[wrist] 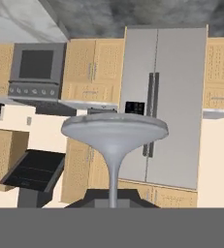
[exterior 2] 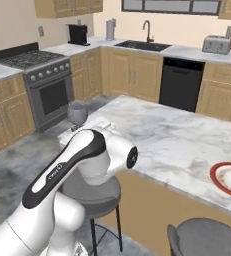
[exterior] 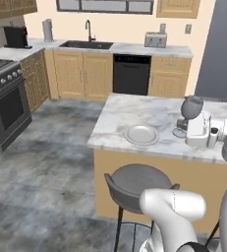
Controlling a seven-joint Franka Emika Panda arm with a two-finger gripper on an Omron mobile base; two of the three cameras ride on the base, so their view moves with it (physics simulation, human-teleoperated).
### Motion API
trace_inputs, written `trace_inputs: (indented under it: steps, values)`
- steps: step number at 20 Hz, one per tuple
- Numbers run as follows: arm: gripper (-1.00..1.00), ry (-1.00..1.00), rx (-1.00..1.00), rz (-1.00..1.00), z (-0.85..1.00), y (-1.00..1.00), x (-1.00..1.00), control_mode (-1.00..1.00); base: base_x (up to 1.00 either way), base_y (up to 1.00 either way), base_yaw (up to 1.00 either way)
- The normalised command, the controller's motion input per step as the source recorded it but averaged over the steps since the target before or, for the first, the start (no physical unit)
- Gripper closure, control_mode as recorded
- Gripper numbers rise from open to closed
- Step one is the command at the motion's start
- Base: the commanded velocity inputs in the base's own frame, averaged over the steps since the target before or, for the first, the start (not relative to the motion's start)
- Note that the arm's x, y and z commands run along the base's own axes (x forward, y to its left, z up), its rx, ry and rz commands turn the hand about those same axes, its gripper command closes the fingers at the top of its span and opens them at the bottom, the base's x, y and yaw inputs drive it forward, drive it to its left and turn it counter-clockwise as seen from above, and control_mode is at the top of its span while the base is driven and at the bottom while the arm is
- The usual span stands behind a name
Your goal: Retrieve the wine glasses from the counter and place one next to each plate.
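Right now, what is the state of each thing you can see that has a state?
Tool: shut on the glass stem.
Glass: held at the stem, next to the grey plate; whether its foot touches the island I cannot tell.
Grey plate: flat on the island, nothing on it.
Red-rimmed plate: flat on the island, no glass beside it.
Island: bears both plates.

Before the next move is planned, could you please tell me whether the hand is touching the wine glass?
Touching: in the hand view, the wine glass stem runs down between the hand's closed fingertips, gripped.
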Motion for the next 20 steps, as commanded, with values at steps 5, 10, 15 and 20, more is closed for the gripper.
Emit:
trace_inputs:
  steps: [5, 10, 15, 20]
  values:
    - [1.00, 0.00, 0.00, 0.00, 0.00, 0.00, 0.00, 1.00, 0.54, -0.97, 0.35]
    - [1.00, 0.00, 0.00, 0.00, 0.00, 0.00, 0.00, 1.00, 0.61, -0.68, 0.37]
    - [1.00, 0.09, 0.01, 0.15, -0.30, -0.37, 0.60, -1.00, 0.34, -0.24, 0.11]
    - [1.00, 0.01, 0.00, 0.18, -0.52, -0.69, 0.91, -1.00, 0.00, 0.00, 0.00]
